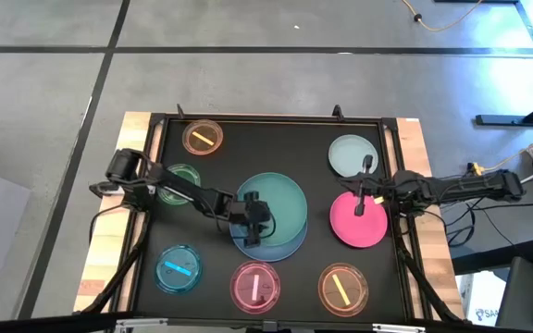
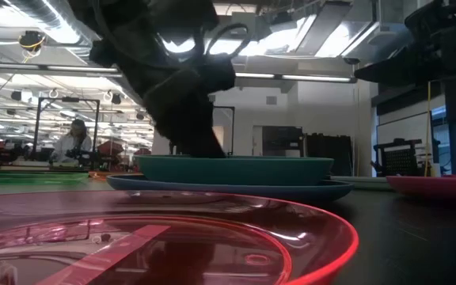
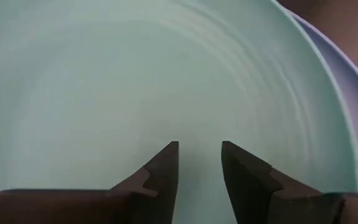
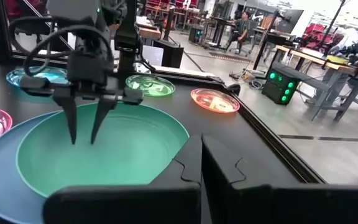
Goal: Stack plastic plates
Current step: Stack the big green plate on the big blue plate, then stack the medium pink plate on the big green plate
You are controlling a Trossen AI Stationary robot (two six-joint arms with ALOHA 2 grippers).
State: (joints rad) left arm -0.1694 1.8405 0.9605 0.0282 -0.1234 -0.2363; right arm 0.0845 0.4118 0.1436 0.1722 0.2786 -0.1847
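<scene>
Stack just begun: teal plate nested on blue-grey plate at table centre. Left gripper over the teal plate, fingers parted, empty. Right gripper above pink plate, right of the teal one, seemingly clenched on nothing. Next, probably: pink plate's rim to be grasped.

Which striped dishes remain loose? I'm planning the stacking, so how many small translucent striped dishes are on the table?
5: orange dish far-left, green dish under the left arm, blue dish, pink dish and second orange dish along the near edge.
</scene>
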